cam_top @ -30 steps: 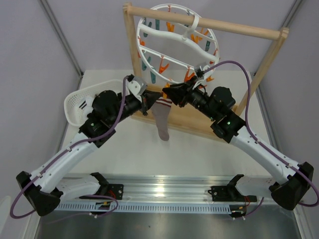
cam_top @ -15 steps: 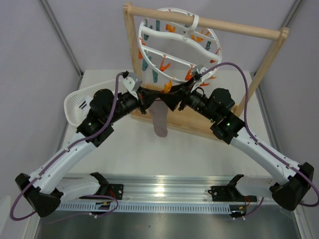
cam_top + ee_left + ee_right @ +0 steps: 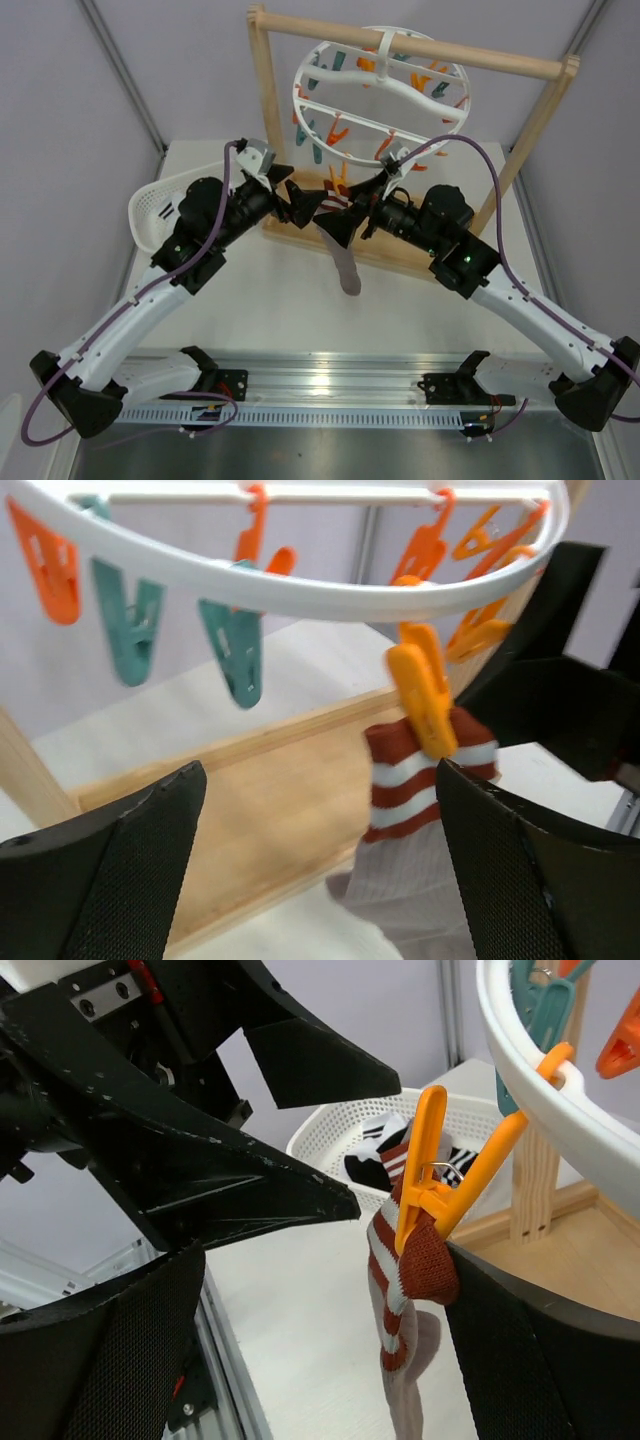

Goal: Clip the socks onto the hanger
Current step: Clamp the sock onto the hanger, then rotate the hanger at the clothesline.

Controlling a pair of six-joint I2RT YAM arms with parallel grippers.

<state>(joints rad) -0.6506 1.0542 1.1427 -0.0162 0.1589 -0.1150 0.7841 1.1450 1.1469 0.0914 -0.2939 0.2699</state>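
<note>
Top external: the left gripper (image 3: 298, 200) and right gripper (image 3: 342, 222) sit nose to nose just under the near rim of the large round white plastic hanger ring (image 3: 298, 95). The ring hangs by its hook from the top bar of the pale wooden frame rack (image 3: 500, 57). Left wrist view: left gripper (image 3: 320, 780) jaws spread wide, nothing between them; matte black fingers (image 3: 110, 880) with a fine dimpled texture on the inner faces. Right wrist view: right gripper (image 3: 325, 1255) also spread wide and gripping nothing. The sock's cuff hangs just beside its right-hand finger (image 3: 560, 1360); contact cannot be told. One taupe grey-brown fabric sock (image 3: 346, 265) hangs limp, toe down, above the white table (image 3: 250, 290). It is pinched at the cuff by a glossy orange plastic clip (image 3: 420, 695) dangling from the ring's smooth curved rim. The cuff is ribbed knit, dark red with white stripes; the foot is a finer rib. Teal plastic clips (image 3: 235, 645) and further orange ones hang along the same rim, all wedge-shaped. A white plastic mesh basket (image 3: 150, 205) sits on the table's left side, well apart from the sock. It holds black socks with white stripes (image 3: 372, 1165).
</note>
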